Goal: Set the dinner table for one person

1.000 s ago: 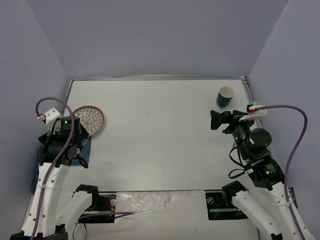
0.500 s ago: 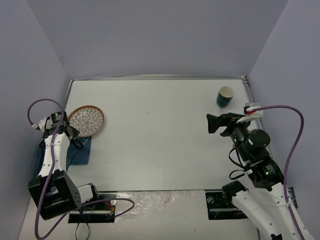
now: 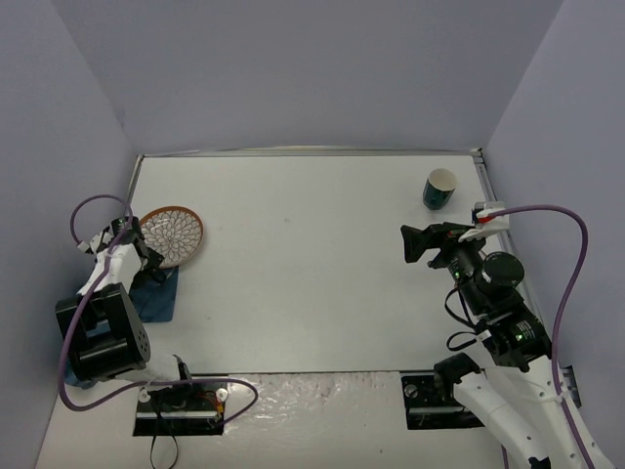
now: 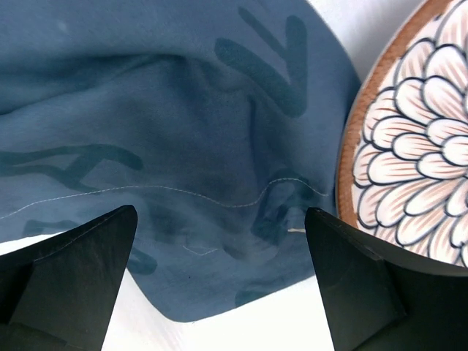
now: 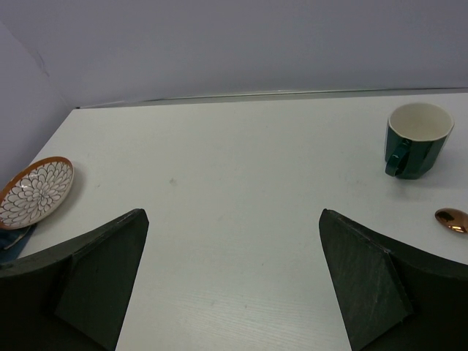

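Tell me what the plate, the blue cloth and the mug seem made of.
Plate: likely glazed ceramic, glossy painted petals, brown rim. Blue cloth: woven fabric, matte; stitched seam and soft folds show. Mug: probably ceramic, dark green faceted outside, cream inside.

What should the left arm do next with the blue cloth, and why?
Probably lower the left end effector and close it on the blue cloth. It is open and holds nothing, right above the cloth's rumpled edge. The cloth lies bunched beside the plate at the left side of the dinner table, not yet spread out for a place setting.
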Controlling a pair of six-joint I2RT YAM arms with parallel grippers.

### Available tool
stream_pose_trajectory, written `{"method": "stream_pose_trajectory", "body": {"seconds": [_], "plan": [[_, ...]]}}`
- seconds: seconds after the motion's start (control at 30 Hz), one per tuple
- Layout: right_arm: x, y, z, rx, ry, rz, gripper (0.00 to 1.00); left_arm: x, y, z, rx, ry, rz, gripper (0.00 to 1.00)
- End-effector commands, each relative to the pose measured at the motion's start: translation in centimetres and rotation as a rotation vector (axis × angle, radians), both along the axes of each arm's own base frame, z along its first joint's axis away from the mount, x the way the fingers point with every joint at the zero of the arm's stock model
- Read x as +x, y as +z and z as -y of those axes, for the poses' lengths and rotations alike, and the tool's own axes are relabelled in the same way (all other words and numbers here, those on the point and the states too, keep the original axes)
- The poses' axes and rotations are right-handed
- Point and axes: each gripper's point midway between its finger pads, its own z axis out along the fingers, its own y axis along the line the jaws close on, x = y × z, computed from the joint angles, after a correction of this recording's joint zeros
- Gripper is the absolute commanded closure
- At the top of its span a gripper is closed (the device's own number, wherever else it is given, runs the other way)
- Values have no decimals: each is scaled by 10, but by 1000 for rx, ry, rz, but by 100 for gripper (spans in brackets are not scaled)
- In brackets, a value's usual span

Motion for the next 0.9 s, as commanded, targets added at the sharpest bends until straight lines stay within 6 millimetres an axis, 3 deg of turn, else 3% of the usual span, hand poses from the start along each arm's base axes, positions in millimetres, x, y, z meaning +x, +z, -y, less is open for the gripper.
{"method": "stream_pose_trajectory", "body": {"seconds": [0.0, 0.07, 0.33, 0.4, 0.5, 0.53, 0.73, 0.87], "plan": [[5, 18, -6, 23, 21, 58, 0, 19, 13, -14, 43, 68, 66, 4], [4, 18, -6, 20, 21, 60, 0, 16, 11, -15, 47, 82, 52, 6], [2, 17, -5, 12, 21, 70, 0, 10, 10, -23, 88, 105, 33, 56], [1, 17, -4, 13, 21, 72, 0, 11, 8, -24, 89, 103, 32, 62], [0, 17, -3, 13, 19, 76, 0, 8, 6, -22, 81, 96, 17, 94], [-1, 19, -3, 15, 18, 81, 0, 8, 7, -21, 76, 91, 20, 99], [-2, 21, -4, 17, 28, 85, 0, 1, 33, -7, 32, 24, 26, 100], [-3, 23, -11, 26, 64, 79, 0, -10, 68, 15, -18, -105, 73, 100]]}}
